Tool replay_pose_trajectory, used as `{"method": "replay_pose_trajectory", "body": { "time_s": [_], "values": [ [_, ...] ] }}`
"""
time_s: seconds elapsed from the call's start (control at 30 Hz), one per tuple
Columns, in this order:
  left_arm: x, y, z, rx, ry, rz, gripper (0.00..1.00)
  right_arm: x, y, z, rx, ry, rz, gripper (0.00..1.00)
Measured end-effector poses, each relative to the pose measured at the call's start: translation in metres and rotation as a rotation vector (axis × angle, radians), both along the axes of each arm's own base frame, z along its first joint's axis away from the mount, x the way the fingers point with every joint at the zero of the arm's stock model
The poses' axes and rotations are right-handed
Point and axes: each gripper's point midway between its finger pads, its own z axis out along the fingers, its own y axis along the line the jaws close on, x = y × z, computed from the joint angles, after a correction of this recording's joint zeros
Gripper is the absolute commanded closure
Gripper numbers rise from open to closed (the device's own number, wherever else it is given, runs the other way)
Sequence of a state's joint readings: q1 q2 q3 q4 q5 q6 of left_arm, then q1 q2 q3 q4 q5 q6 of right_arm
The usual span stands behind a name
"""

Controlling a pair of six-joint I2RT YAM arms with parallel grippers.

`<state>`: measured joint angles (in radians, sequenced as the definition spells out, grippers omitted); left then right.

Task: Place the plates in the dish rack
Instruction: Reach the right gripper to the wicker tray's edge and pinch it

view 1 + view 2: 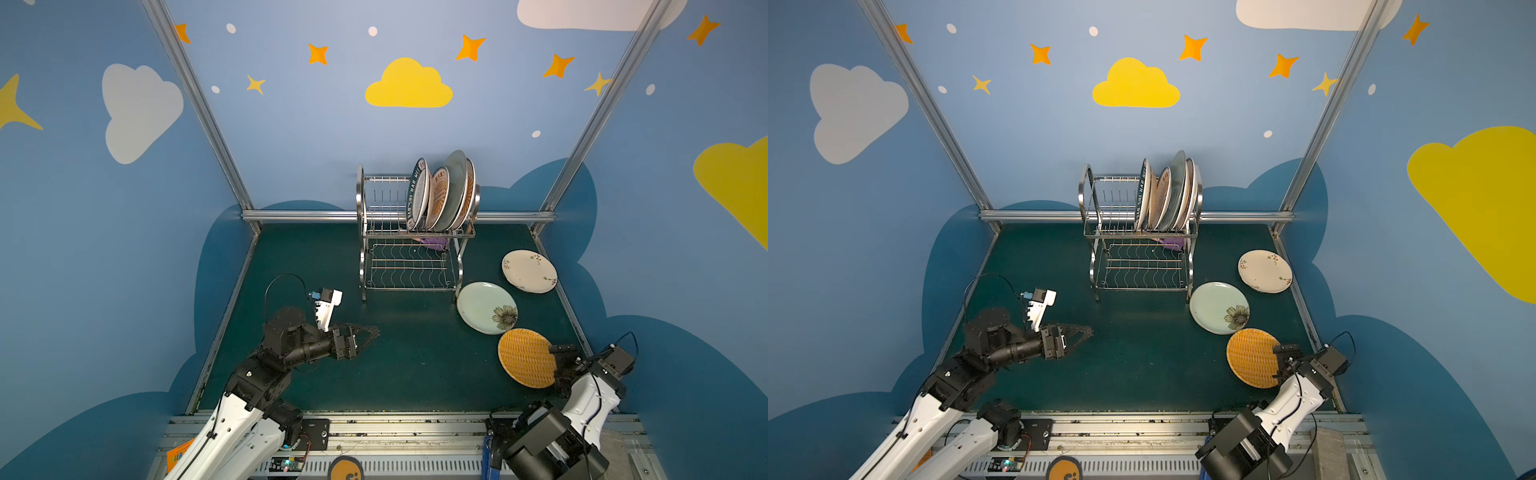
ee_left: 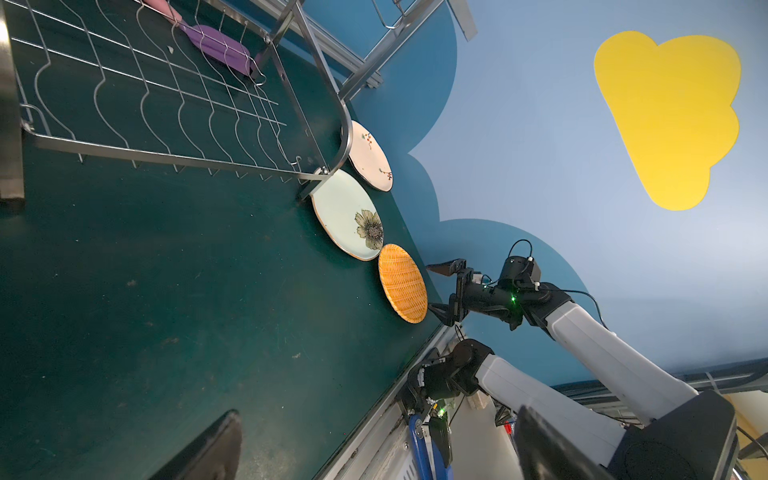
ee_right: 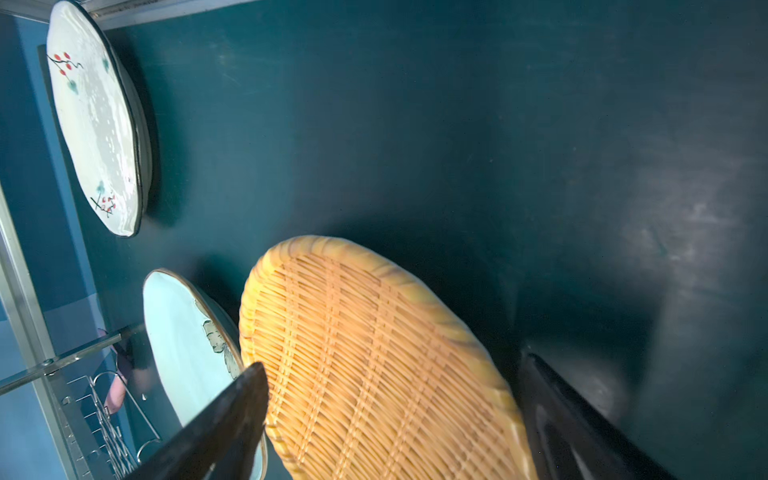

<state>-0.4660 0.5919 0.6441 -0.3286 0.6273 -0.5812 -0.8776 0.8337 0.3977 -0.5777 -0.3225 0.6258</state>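
My left fingers hover wide apart, empty, before the dish rack, whose upper tier holds plates on edge. Right of the rack, a cream floral plate, a pale green plate and a woven tan plate lie on the bench; my right fingers, spread wide, straddle the woven rim.

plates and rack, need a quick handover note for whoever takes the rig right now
Left gripper: open, empty, over the mat.
Right gripper: open, jaws either side of the woven plate at its near rim, not closed on it.
Done: at least four plates stand in the upper tier of the rack.
To do: woven plate, green plate and cream plate lie flat on the mat, right of the rack.
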Motion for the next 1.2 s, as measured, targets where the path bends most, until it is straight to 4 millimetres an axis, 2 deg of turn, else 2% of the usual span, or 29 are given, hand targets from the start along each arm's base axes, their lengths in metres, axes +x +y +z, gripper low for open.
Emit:
{"method": "replay_pose_trajectory", "body": {
  "time_s": [0.3,0.57,0.93,1.2],
  "values": [
    [0.000,0.000,0.000,0.000,0.000,0.002,0.00,0.003,0.003,-0.007,0.014,-0.027,0.008,0.08],
    [0.002,0.002,0.000,-0.002,0.002,0.011,0.00,0.015,0.016,0.007,0.029,-0.144,0.070,0.14],
    [0.006,0.005,0.000,-0.005,0.010,0.030,0.00,0.022,0.025,0.017,0.039,-0.210,0.116,0.38],
    [0.010,0.007,-0.002,-0.009,0.027,0.051,0.00,0.023,0.029,0.023,0.028,-0.237,0.138,0.60]
  ]
}}
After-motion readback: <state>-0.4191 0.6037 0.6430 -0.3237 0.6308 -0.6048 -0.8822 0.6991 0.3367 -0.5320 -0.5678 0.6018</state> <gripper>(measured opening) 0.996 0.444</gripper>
